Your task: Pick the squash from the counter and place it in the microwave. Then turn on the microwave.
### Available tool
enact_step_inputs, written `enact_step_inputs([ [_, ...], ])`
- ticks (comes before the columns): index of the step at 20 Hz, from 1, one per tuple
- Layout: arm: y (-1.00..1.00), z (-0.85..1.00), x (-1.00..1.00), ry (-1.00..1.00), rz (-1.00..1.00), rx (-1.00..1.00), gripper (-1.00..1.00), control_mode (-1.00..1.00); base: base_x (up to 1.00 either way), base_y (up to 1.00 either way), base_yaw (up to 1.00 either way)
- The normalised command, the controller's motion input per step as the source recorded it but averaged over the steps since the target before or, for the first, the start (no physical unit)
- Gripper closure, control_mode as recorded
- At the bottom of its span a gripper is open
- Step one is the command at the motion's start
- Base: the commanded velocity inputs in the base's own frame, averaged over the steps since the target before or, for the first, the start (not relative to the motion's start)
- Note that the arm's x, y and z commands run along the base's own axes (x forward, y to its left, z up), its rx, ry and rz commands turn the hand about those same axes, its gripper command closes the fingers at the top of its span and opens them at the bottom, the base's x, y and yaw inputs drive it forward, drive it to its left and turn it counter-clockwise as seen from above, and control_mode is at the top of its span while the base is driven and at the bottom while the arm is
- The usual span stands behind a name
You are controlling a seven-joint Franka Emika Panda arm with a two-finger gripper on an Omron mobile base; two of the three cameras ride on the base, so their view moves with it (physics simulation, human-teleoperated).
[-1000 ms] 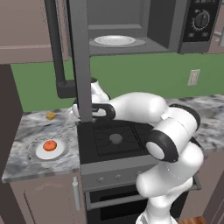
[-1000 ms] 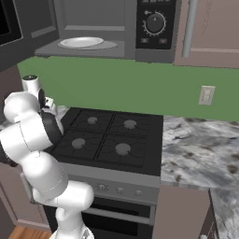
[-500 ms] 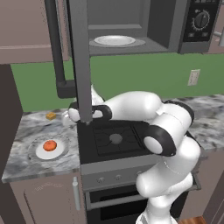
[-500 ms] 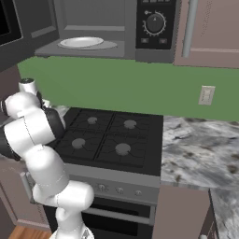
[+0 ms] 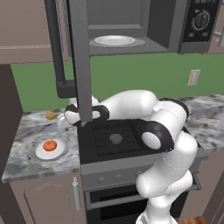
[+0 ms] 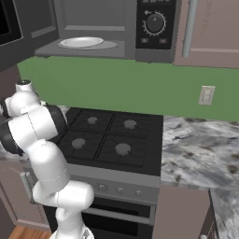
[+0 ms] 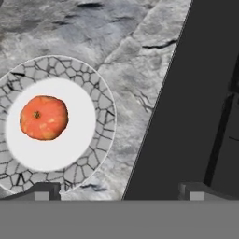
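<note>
The small rounded orange-red squash [image 7: 44,117] sits on a white crackle-rimmed plate [image 7: 100,154] on the grey-white marbled stone counter [image 7: 126,60]. The two-finger gripper [image 7: 119,190], jaws spread wide and empty, is off-centre over the black stove edge [image 7: 186,112]. Risk, as judged: descending unaligned could strike the plate rim or roll the squash.

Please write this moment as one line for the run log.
phase: approach | gripper: open, empty, above counter | small orange-red squash: on white round plate | microwave: door open

squash [image 7: 44,117]: 1 | plates: 2, one on counter [image 5: 26,135] left of stove [image 6: 107,140], one inside microwave [image 6: 116,32] | yellow cube [image 5: 50,116]: 1 | stove burners: 4 | wall outlet [image 6: 206,95]: 1
</note>
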Motion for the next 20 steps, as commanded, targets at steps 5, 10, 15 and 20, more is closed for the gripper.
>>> enact_step_inputs([
  [5, 0.2, -0.06, 0.0, 0.0, 0.02, 0.0, -1.0, -1.0, 0.0, 0.0, 0.0],
  [10, 0.2, -0.08, 0.0, 0.0, 0.01, 0.0, -1.0, -1.0, 0.0, 0.0, 0.0],
  [15, 0.19, -0.08, 0.0, 0.0, 0.01, 0.0, -1.0, -1.0, 0.0, 0.0, 0.0],
  [20, 0.18, -0.1, 0.0, 0.0, 0.01, 0.0, -1.0, -1.0, 0.0, 0.0, 0.0],
])
